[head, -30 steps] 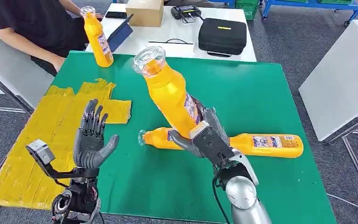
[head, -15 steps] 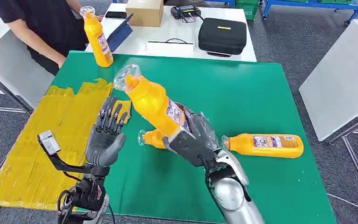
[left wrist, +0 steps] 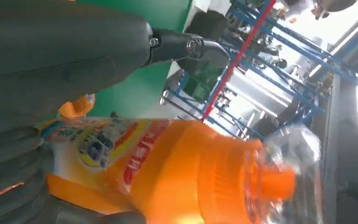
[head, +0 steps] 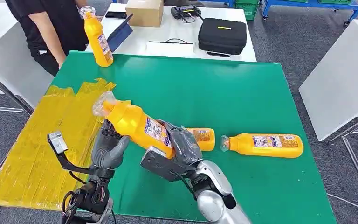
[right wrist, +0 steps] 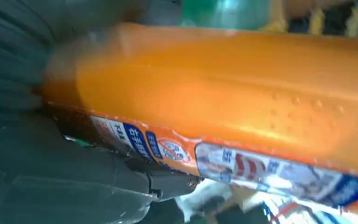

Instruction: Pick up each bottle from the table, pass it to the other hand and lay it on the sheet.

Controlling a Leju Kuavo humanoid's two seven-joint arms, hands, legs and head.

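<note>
Four orange bottles count up: one held bottle (head: pixel 137 123), two lying on the green table (head: pixel 242 93) toward three o'clock, one standing at eleven. Right hand (head: pixel 177 151) grips the held bottle's base, cap tilted to ten o'clock. Left hand (head: pixel 108 148) touches its neck, fingers apart; whether it grips, I cannot tell. Handover underway: left must close before right releases, then reach the yellow sheet (head: pixel 42 140) at nine.

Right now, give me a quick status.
Right hand grips bottle, neck tilted toward left hand. Left hand at the bottle, grasp unclear. Nothing blocking the sheet.
</note>
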